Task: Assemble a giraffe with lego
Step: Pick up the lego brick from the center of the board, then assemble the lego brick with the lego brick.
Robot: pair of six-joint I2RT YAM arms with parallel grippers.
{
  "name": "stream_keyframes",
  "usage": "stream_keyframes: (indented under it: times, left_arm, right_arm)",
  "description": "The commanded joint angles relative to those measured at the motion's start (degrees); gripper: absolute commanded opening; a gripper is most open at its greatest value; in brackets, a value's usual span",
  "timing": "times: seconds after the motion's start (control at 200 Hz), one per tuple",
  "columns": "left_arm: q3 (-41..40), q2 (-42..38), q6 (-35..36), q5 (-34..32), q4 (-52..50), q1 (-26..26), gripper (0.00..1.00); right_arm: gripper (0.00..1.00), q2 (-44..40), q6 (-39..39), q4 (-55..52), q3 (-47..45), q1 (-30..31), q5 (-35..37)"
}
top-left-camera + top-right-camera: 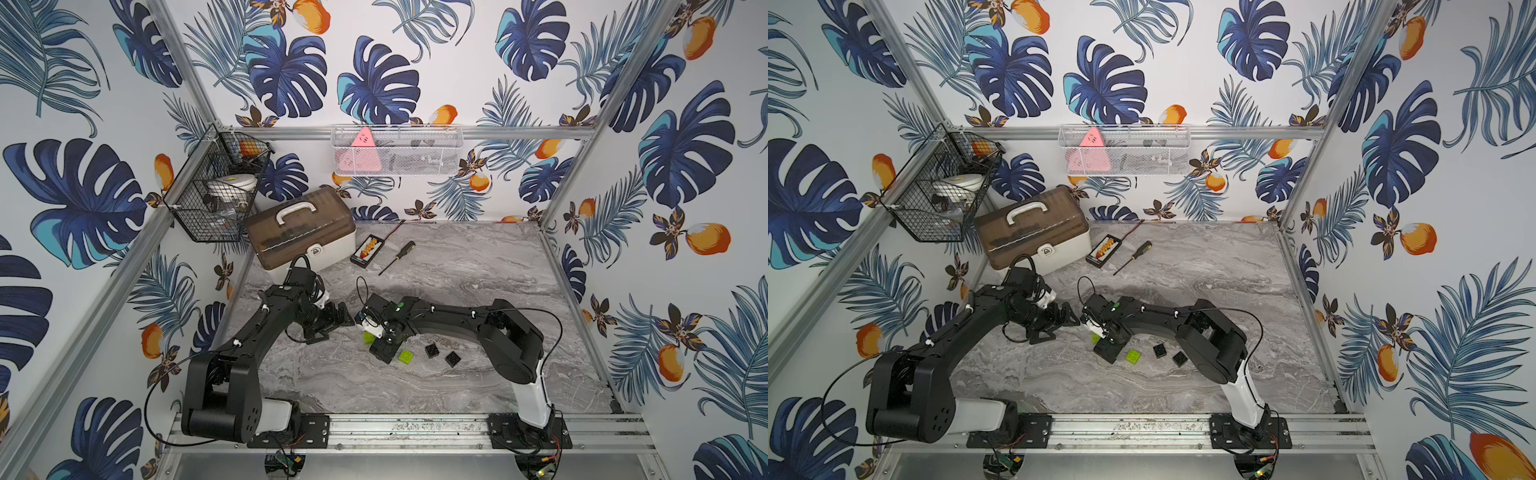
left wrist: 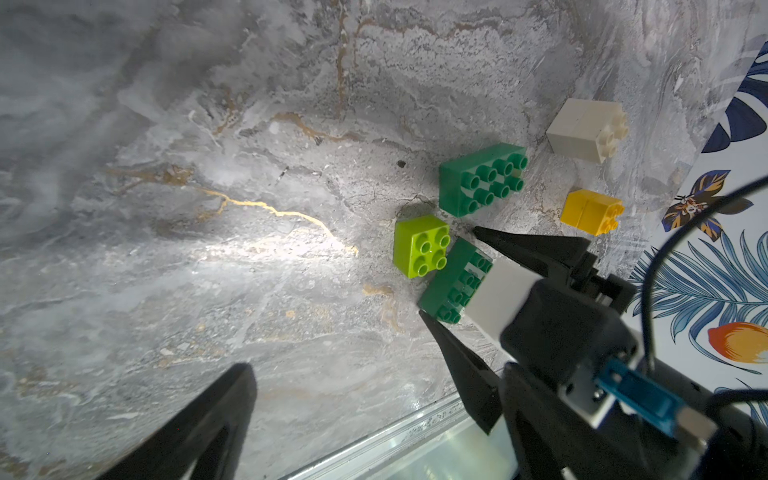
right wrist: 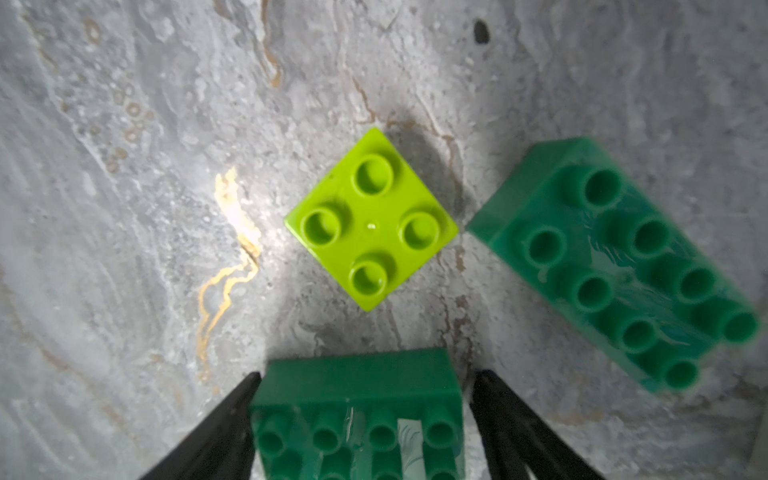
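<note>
Right wrist view: your right pincer (image 3: 365,376) straddles dark-green brick (image 3: 357,415) lying on desk (image 3: 124,208). Fingers stand at brick's short ends, so long axis runs finger to finger. Pincer partly closed; cannot tell if grip firm. In a top view, lime brick (image 1: 368,337) sits just beside pincer at 10 o'clock. Left pincer (image 1: 332,326) on same bearing, farther out, wide open, empty. Right arm nearer.

Robot lab cell; aluminium frame (image 1: 528,132), wallpapered walls (image 1: 457,50)
</note>
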Motion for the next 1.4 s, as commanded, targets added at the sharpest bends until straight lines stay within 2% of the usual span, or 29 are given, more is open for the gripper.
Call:
stream_keyframes:
  times: [0.0, 0.17, 0.35, 0.43, 0.515, 0.69, 0.831, 0.966, 1.086, 1.391]
  left_arm:
    - [0.32, -0.25, 0.88, 0.52, 0.35, 0.11, 0.97]
    - [0.5, -0.74, 1.15, -0.51, -0.06, 0.17, 0.97]
    - [1.9, -2.06, 1.4, -3.61, -0.87, -0.76, 0.97]
    - [3.06, -2.36, 1.6, -5.74, -1.26, -2.28, 0.97]
    - [4.21, -2.33, 1.4, -8.29, -1.09, -4.79, 0.97]
    - [5.28, -2.03, -0.35, -13.46, 0.52, -12.16, 0.97]
    - [5.11, -1.98, -1.59, -16.48, 1.76, -16.58, 0.98]
    - [5.33, -2.11, -1.03, -19.35, 1.86, -18.56, 0.97]
    - [5.09, -2.17, -0.19, -21.17, 2.11, -18.98, 0.97]
    - [3.58, -2.27, 0.51, -21.11, 4.06, -19.07, 0.98]
  right_arm:
    - [0.66, 0.12, 1.08, -2.91, -0.48, 0.17, -1.67]
    - [0.38, -1.12, 2.89, -4.15, -0.73, 0.17, 0.44]
    - [0.29, -8.86, 13.08, -10.59, 2.07, -2.32, 6.35]
    - [0.29, -11.49, 20.78, -15.22, 4.22, -6.48, 7.51]
    - [0.29, -14.07, 27.45, -17.45, 4.11, -13.03, 4.59]
    - [0.29, -16.21, 33.34, -16.35, 3.14, -21.75, 1.74]
    - [0.29, -11.83, 35.84, -17.54, 6.95, -22.07, 2.75]
    - [0.29, -7.94, 38.39, -17.53, 9.46, -22.07, 3.16]
    - [0.29, -5.26, 40.71, -18.67, 11.55, -21.99, 4.24]
    - [0.25, -2.62, 47.18, -20.02, 13.58, -21.11, 6.92]
